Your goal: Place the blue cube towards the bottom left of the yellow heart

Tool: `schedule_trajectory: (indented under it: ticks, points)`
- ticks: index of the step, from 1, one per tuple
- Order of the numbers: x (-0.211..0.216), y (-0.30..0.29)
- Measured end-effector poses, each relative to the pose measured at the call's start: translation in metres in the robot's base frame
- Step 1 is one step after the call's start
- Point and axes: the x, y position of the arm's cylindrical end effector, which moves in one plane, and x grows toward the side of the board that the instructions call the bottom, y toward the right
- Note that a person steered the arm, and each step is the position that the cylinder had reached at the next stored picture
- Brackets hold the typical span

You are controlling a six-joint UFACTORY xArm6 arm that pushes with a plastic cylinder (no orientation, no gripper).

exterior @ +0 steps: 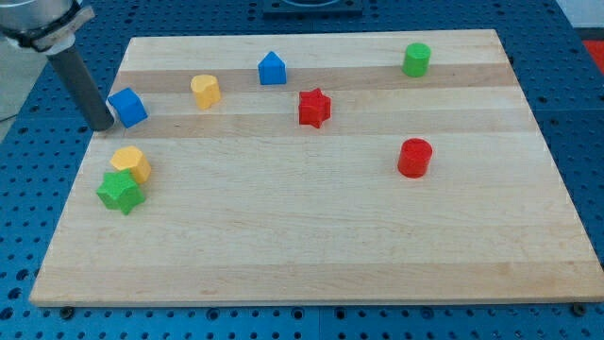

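The blue cube (127,107) sits near the board's left edge, in the upper part of the view. The yellow heart (205,91) lies to its right and slightly higher, about a block's width away. My tip (103,126) stands just left of the blue cube, at the board's left edge, touching or nearly touching the cube's left side. The dark rod rises from it toward the view's top left.
A blue house-shaped block (272,68) is at top centre. A red star (314,108) is right of the heart. A green cylinder (416,59) is at top right, a red cylinder (413,158) at mid right. A yellow block (131,163) and green star (120,192) touch at left.
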Motion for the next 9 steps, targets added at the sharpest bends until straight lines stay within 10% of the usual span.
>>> schedule_trajectory:
  ticks: [2, 5, 7, 9]
  points:
    - [0.002, 0.070]
    - [-0.073, 0.024]
    - [0.011, 0.089]
    - [0.000, 0.087]
